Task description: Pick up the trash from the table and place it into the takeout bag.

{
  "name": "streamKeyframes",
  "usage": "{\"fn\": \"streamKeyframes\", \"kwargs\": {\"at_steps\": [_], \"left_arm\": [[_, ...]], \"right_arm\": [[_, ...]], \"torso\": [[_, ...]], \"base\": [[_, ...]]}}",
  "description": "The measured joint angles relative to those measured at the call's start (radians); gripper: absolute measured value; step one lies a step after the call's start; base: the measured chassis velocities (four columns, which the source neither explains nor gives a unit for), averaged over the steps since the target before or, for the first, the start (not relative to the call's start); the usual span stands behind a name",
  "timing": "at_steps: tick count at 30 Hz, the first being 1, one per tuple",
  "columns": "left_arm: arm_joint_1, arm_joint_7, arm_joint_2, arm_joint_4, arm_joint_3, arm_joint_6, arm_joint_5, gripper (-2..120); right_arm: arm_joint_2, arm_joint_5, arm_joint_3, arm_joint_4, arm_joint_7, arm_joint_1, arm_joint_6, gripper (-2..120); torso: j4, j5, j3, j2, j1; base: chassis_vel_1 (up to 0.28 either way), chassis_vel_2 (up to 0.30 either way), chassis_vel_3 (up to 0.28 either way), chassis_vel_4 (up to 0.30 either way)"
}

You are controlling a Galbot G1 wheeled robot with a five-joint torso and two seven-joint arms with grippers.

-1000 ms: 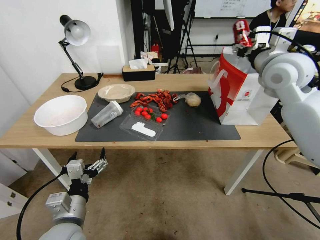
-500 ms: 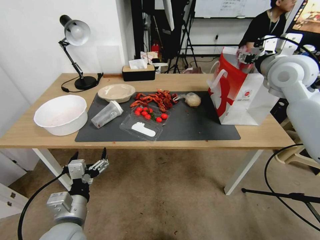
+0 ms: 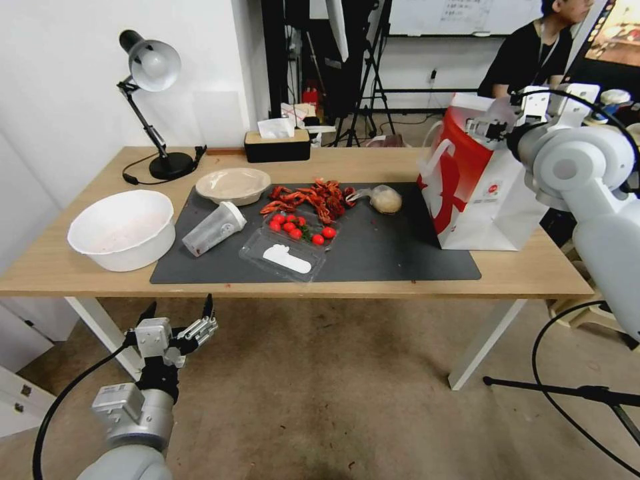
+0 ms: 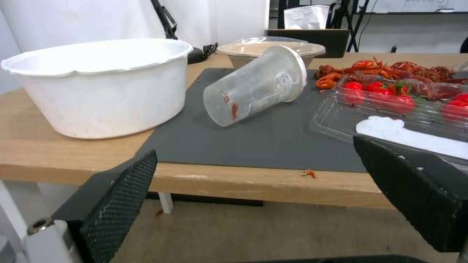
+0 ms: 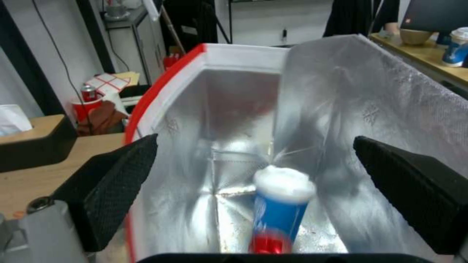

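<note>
Glossy takeout bag [image 3: 493, 200] (foil-lined), light-wood table [image 3: 373, 163].

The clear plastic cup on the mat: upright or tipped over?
Tipped over. The clear plastic cup lies on its side on the dark mat, white lid toward the beige bowl, base toward the table's front edge.

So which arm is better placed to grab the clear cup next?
Probably left: left gripper hangs open in front of the table edge facing the clear cup; right gripper is open over the bag.
</note>
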Motion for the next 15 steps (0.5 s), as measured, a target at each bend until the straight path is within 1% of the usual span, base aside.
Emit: {"fn": "streamKeyframes", "kwargs": {"at_steps": [15], "left_arm": [[-0.001, 0.0, -0.002, -0.001, 0.004, 0.0, 0.005, 100]], "right_arm": [[-0.034, -0.008, 0.054, 0.096, -0.058, -0.08, 0.001, 100]], "torso": [[0.0, 0.0, 0.0, 0.0, 0.0]], "base": [[0.0, 0.0, 0.0, 0.0]]}}
